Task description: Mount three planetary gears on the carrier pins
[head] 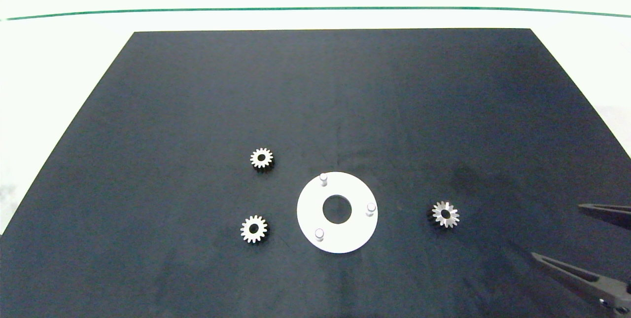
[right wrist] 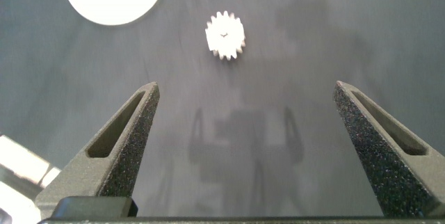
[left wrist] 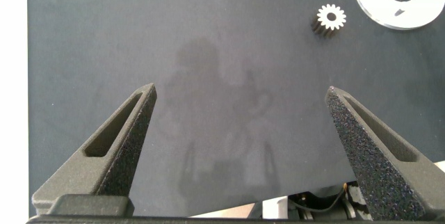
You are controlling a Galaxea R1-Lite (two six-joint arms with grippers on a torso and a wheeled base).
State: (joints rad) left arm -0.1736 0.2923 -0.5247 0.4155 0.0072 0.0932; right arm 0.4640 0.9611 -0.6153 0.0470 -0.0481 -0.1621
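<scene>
silvery gears: three planetary gears lie flat on the black mat, all off the white disc.
gear far-left of disc: one gear sits up and to the left of the disc, apart from it.
gear near-left of disc: a second gear lies left of the disc's lower half, apart from it; the left wrist view shows this gear just beside the disc's rim.
gear right of disc: the third gear lies well to the right of the disc; the right wrist view shows it ahead of the fingers.
carrier pins: three pegs stand upright on the disc, all bare: one at its far edge, one at its right, one at its near left.
writing: no readable label or brand on any part.
right gripper: raised at the right of the disc, beyond the third gear; fingers spread wide, holding nothing.
left gripper: outside the head view; the wrist view shows its fingers wide apart over bare mat, holding nothing.
view differences: only the head view shows all three gears and the pins together.
</scene>
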